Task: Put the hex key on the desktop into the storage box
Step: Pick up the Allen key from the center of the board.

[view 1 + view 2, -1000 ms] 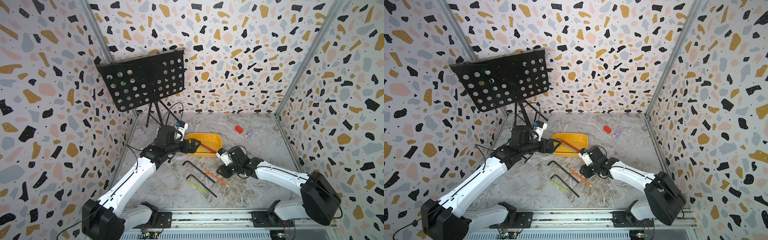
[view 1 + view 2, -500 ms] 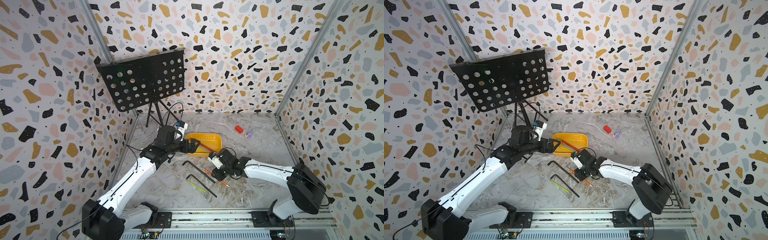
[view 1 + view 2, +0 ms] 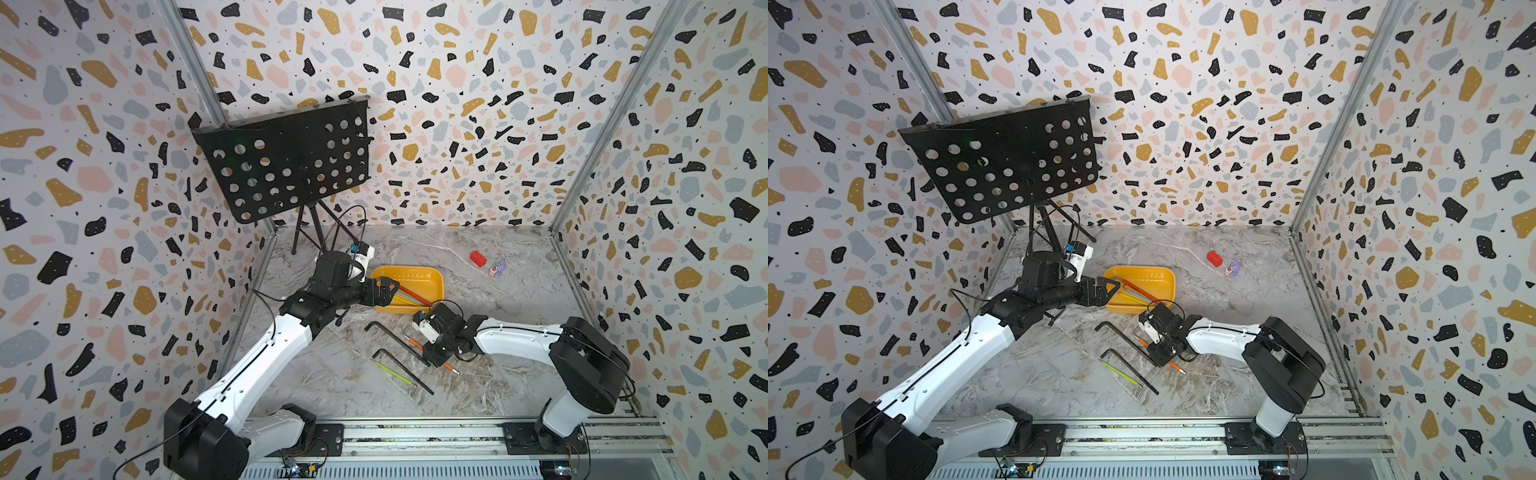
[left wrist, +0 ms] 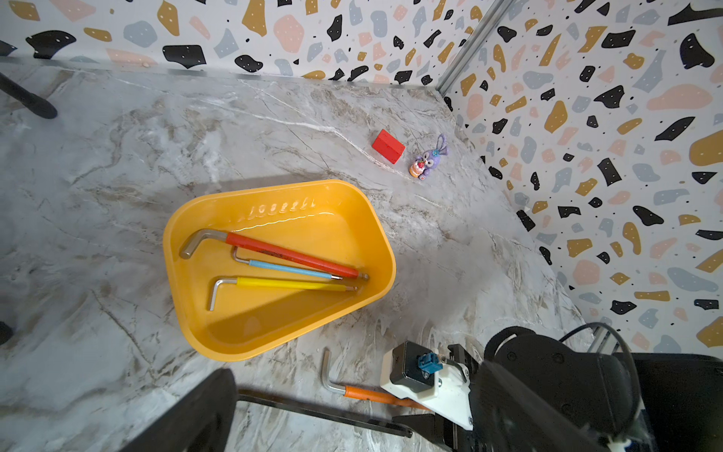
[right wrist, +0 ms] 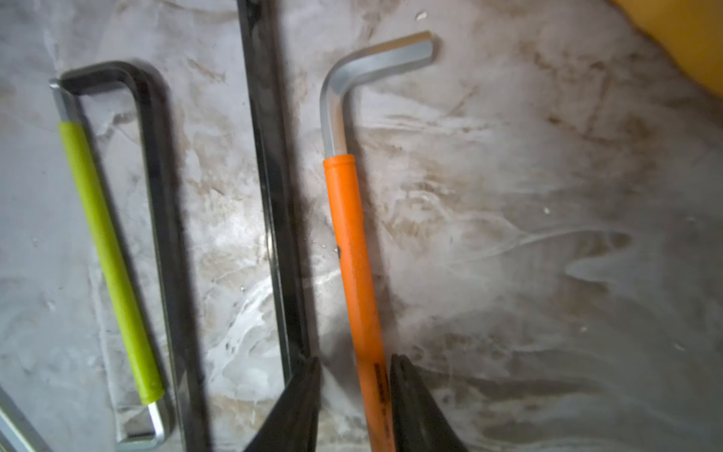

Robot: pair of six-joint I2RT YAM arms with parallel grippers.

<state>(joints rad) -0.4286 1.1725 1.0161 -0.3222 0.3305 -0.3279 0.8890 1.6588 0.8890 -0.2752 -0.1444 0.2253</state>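
The hex key [image 5: 354, 250] with the orange sleeve lies flat on the counter [image 5: 528, 235], just short of the yellow box [image 4: 328, 235], bent end toward it. The right fingers [image 5: 297, 407] straddle its sleeve crosswise, parted, one side nearly touching, nothing gripped yet. A black key [image 5: 274, 195] lies just beside. The left fingers [image 3: 384, 291] hover at the box's edge; I cannot tell their spread.
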